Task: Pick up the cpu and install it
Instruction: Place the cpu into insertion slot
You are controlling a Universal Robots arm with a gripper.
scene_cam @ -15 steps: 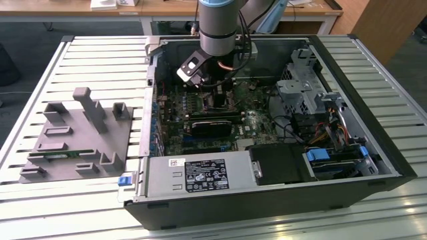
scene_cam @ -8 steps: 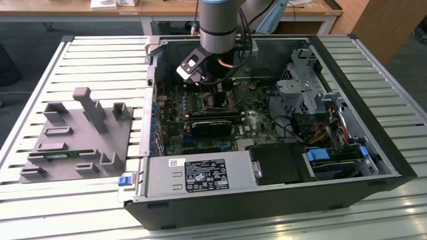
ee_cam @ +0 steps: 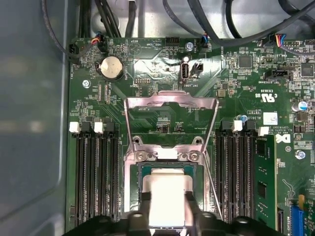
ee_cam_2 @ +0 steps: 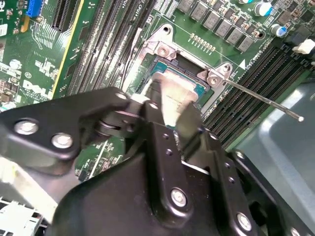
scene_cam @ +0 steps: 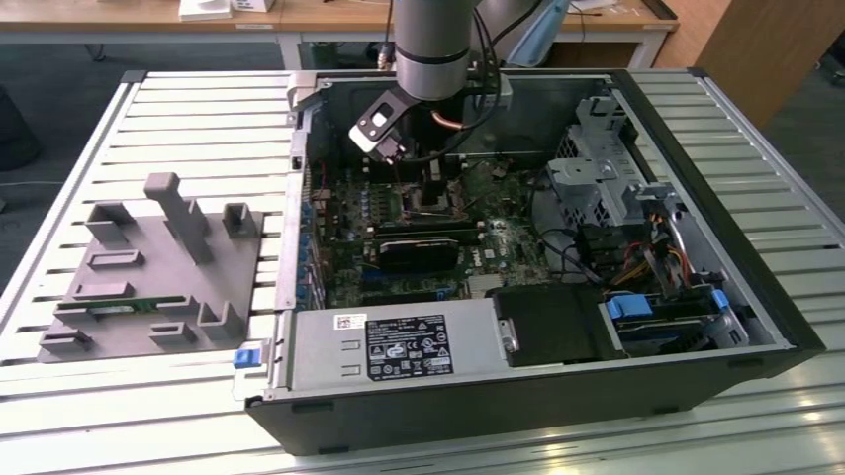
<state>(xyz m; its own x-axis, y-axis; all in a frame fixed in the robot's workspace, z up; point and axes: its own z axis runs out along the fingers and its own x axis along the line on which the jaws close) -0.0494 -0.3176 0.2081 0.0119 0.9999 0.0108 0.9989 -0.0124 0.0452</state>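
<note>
Silver-topped, the cpu [ee_cam: 167,189] sits beneath the claw's [ee_cam: 168,206] two dark fingers [ee_cam: 196,219], which still stand apart over its opposite edges. It lies flat, directly beneath the claw and right over the open socket [ee_cam: 132,194], its sides running square with the socket's frame; whether it touches the seat I cannot tell. The hinged plate [ee_cam: 170,101] stands tipped back and the lever [ee_cam_2: 266,101] swung aside. In the exterior view the claw [scene_cam: 429,196] reaches down inside the case [scene_cam: 528,416] on the slatted surface [scene_cam: 158,99]
</note>
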